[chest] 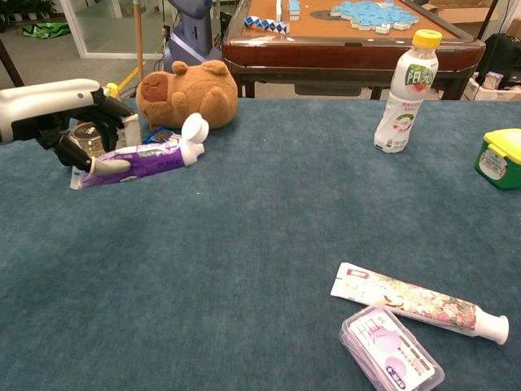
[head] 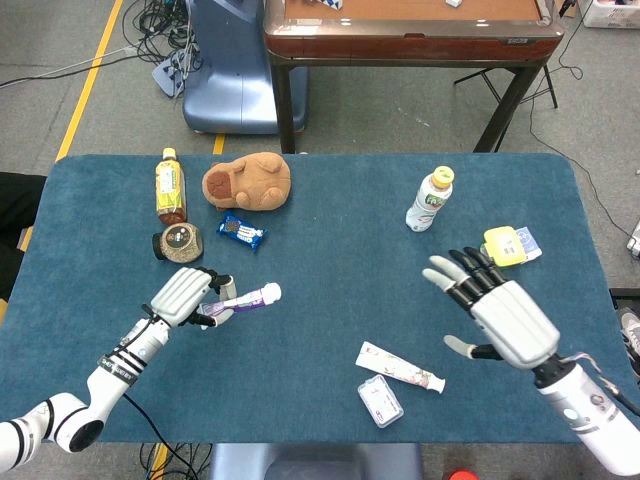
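My left hand point(head: 184, 297) point(chest: 69, 118) grips a purple tube point(head: 243, 299) point(chest: 138, 154) with a white cap and holds it lifted above the blue cloth, cap pointing right. My right hand point(head: 497, 310) hovers open with fingers spread over the right half of the table, just in front of a yellow-lidded green box point(head: 503, 247); the chest view does not show it. A floral white tube point(head: 398, 367) point(chest: 419, 300) and a clear plastic case point(head: 380, 401) point(chest: 391, 349) lie below and left of the right hand.
A brown plush animal point(head: 249, 181) point(chest: 187, 94), a blue snack packet point(head: 241, 232), a round jar point(head: 179, 242) and a tea bottle point(head: 170, 185) crowd the far left. A white drink bottle point(head: 430, 199) point(chest: 407, 91) stands far right of centre. A wooden table point(head: 410, 30) stands behind.
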